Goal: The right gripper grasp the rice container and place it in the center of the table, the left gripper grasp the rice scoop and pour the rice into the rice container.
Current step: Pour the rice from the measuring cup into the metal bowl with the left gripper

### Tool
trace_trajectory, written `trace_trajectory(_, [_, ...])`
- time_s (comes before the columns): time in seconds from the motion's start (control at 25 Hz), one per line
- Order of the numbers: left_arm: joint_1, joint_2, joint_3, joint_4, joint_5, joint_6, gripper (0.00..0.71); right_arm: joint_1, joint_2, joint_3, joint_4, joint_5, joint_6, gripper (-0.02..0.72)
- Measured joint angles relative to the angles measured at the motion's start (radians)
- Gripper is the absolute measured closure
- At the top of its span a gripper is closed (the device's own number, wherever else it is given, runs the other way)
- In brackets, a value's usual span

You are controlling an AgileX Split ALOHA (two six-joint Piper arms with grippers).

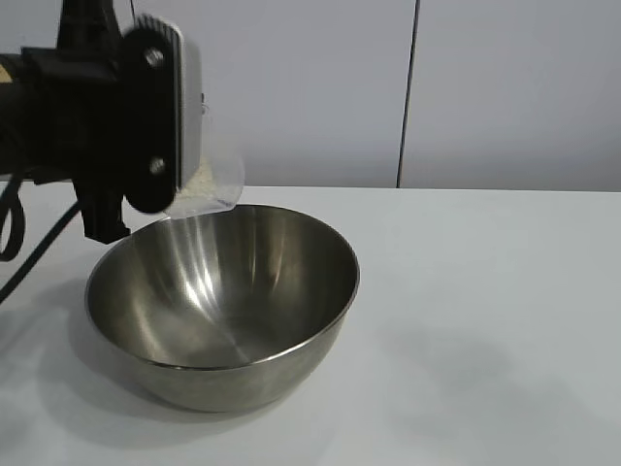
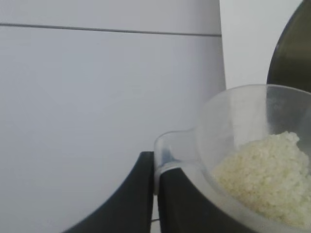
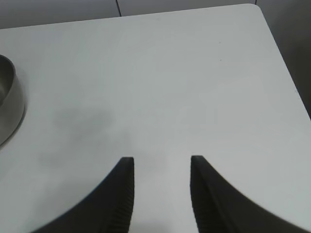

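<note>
Nearest, the rice container (image 1: pixel 223 301) sits on the table (image 1: pixel 485 320) — left gripper (image 2: pixel 154 194) clamps the tilted rice scoop (image 1: pixel 209 180), rice (image 2: pixel 265 177) inside, over its far-left rim; right gripper (image 3: pixel 160 189) — half-open, empty.

Table (image 1: pixel 505 291) bare (bowl (image 1: pixel 223 301) blocks left).

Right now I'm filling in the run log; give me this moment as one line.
left pincer: shut on rice scoop, tipped over rice container | rice: in scoop | right pincer: open, empty, apart
</note>
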Motion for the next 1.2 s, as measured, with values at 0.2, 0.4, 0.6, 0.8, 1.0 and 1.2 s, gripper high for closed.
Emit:
trace_trajectory(0.2, [-0.041,0.035,-0.001,-0.006,-0.059,0.264,0.701,0.0,0.0,0.0,0.0,0.0,0.0,0.451])
trace_trajectory(0.4, [-0.046,0.035,-0.007,-0.015,-0.069,0.32,0.701,0.0,0.0,0.0,0.0,0.0,0.0,0.451])
trace_trajectory(0.6, [-0.046,0.035,-0.007,-0.029,-0.07,0.324,0.701,0.0,0.0,0.0,0.0,0.0,0.0,0.451])
trace_trajectory(0.8, [-0.046,0.035,-0.007,-0.032,-0.07,0.324,0.701,0.0,0.0,0.0,0.0,0.0,0.0,0.451])
trace_trajectory(1.0, [-0.046,0.035,-0.008,-0.032,-0.07,0.324,0.701,0.0,0.0,0.0,0.0,0.0,0.0,0.451])
trace_trajectory(1.2, [-0.046,0.035,-0.012,-0.033,-0.07,0.326,0.701,0.0,0.0,0.0,0.0,0.0,0.0,0.451])
